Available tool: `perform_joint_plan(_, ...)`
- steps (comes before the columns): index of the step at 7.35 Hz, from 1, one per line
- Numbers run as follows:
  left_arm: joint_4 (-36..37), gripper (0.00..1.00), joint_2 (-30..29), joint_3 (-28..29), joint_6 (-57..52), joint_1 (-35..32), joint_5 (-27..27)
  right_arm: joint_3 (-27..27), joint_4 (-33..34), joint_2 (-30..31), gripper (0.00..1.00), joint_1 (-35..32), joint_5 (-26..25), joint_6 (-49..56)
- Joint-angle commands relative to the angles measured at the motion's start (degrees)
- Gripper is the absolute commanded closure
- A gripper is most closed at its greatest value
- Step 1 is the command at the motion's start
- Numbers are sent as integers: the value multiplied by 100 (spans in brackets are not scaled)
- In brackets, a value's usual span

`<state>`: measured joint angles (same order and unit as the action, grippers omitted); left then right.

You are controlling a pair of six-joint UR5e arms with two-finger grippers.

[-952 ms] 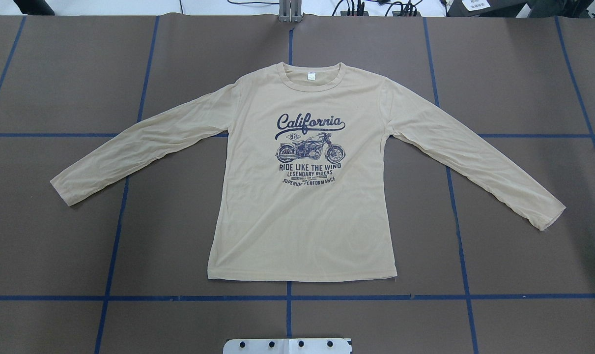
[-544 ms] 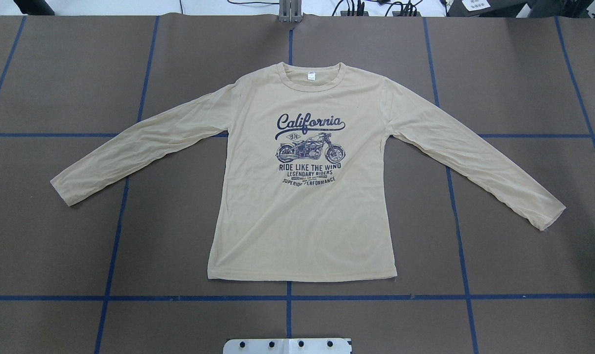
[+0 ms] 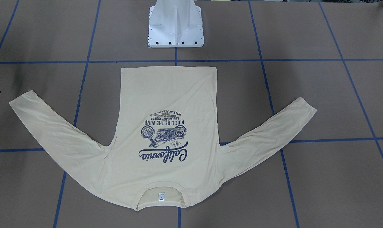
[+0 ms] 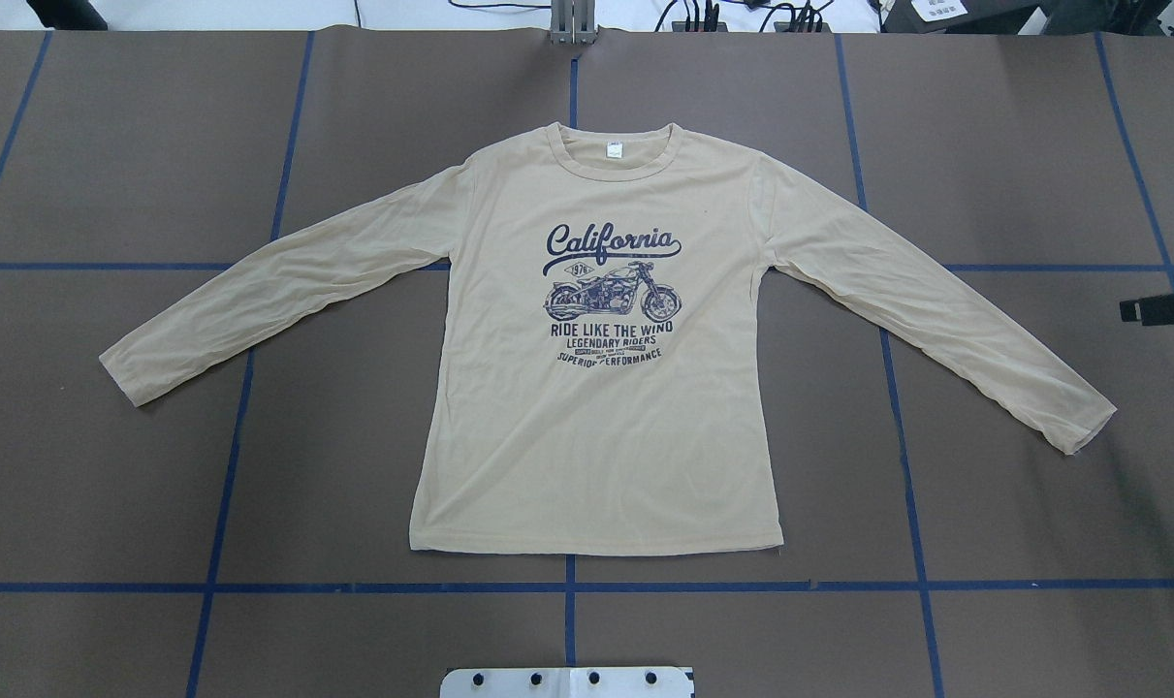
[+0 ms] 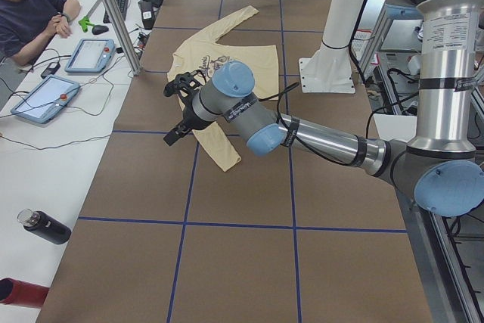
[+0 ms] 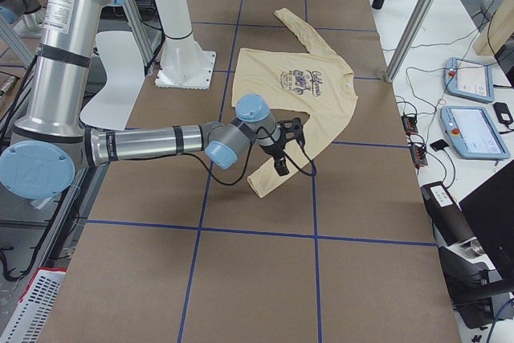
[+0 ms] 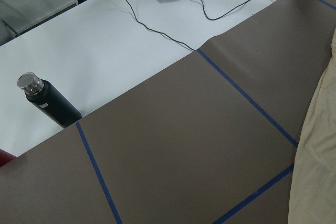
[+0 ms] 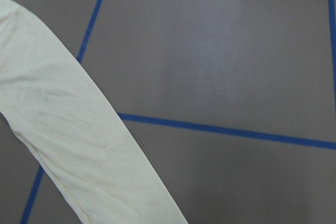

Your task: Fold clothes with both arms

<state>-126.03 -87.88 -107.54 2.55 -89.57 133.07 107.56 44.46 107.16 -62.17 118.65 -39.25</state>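
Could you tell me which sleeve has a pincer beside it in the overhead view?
The sleeve on the robot's right: the right pincer shows beyond it; none by the left sleeve.

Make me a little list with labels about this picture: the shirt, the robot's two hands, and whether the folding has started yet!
shirt: cream, long-sleeved, lying flat on the brown table, motorcycle print facing up
sleeves: both spread out sideways, unfolded
collar: on the side far from the robot
right gripper: out past the end of the sleeve on the robot's right, not touching the shirt
left gripper: out past the other sleeve's end, not touching the shirt
open or shut: cannot tell for either
folding: not begun
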Motion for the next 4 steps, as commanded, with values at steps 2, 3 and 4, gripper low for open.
perform_joint_plan(2, 0, 0, -18, -3, 0, 10, 0, -417, -1207, 446, 0, 1315, -847, -1045)
perform_joint_plan(3, 0, 0, -19, -12, 0, 10, -9, -533, -1455, 446, 0, 1652, -1244, -1232)
perform_joint_plan(4, 0, 0, -19, -4, 0, 10, -9, -534, -1457, 446, 2, 1760, -1317, -1234)
